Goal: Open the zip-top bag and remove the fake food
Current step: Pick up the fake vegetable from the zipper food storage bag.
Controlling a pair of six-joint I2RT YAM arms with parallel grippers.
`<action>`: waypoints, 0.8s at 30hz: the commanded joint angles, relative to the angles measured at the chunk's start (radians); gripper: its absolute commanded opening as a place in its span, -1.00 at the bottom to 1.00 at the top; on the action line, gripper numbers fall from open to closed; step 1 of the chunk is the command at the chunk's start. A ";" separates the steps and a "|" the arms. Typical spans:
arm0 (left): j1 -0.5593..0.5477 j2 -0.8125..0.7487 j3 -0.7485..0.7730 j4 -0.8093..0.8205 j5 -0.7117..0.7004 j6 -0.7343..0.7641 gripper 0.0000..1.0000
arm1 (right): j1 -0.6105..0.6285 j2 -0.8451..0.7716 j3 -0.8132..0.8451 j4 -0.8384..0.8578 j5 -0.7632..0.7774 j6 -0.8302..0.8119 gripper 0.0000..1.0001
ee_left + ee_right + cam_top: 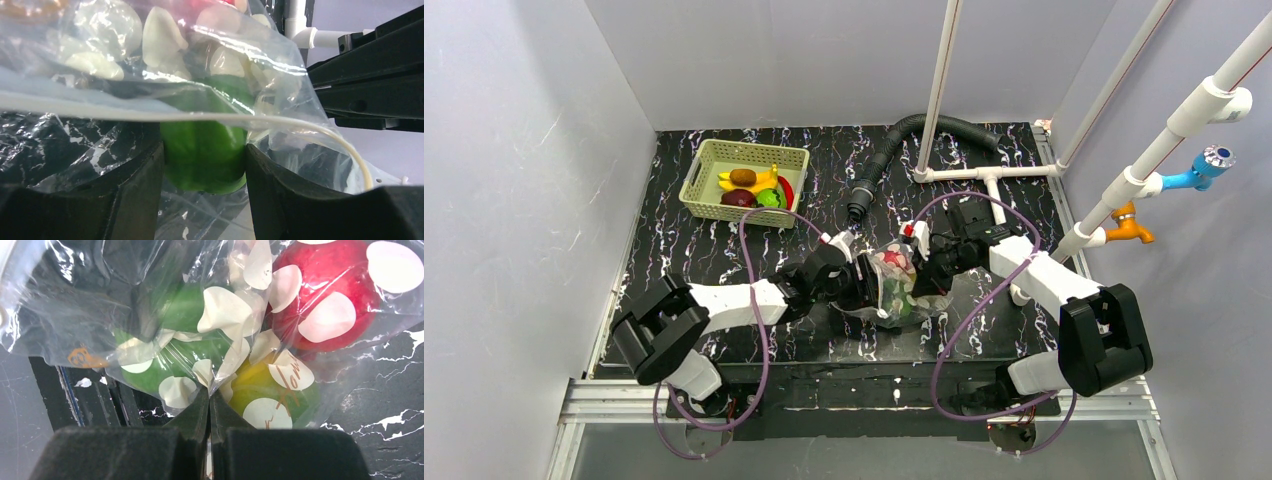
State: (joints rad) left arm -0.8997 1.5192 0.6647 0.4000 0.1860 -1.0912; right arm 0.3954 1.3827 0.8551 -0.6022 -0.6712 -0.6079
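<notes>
Zip-top bag [896, 292] is lying bunched, mouth facing left, long axis unclear; left gripper [204, 150] is clamping green fake food piece [202, 167]; right gripper [209, 407] is pinching bag film.

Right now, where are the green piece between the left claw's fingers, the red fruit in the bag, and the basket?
green piece [205, 160], left wrist view, its glossy front.
red fruit [330, 280], right wrist view, bare red skin between white spots.
basket [694, 178], top external view, its left rim.
</notes>
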 commanded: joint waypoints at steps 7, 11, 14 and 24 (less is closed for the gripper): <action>0.049 -0.084 -0.019 -0.125 0.041 0.140 -0.35 | -0.007 -0.010 0.023 0.003 0.048 -0.001 -0.91; 0.059 -0.036 0.008 -0.180 0.096 0.220 -0.30 | -0.007 -0.013 0.020 -0.003 0.026 -0.006 -0.91; 0.059 0.000 0.046 -0.248 0.097 0.264 -0.29 | -0.007 -0.011 0.019 -0.005 0.022 -0.010 -0.91; 0.050 0.010 0.125 -0.429 0.006 0.319 0.15 | -0.006 -0.001 0.023 -0.006 0.018 -0.013 -0.91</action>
State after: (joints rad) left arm -0.8417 1.5131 0.7563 0.1169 0.2356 -0.8307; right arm 0.3923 1.3827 0.8551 -0.6029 -0.6460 -0.6064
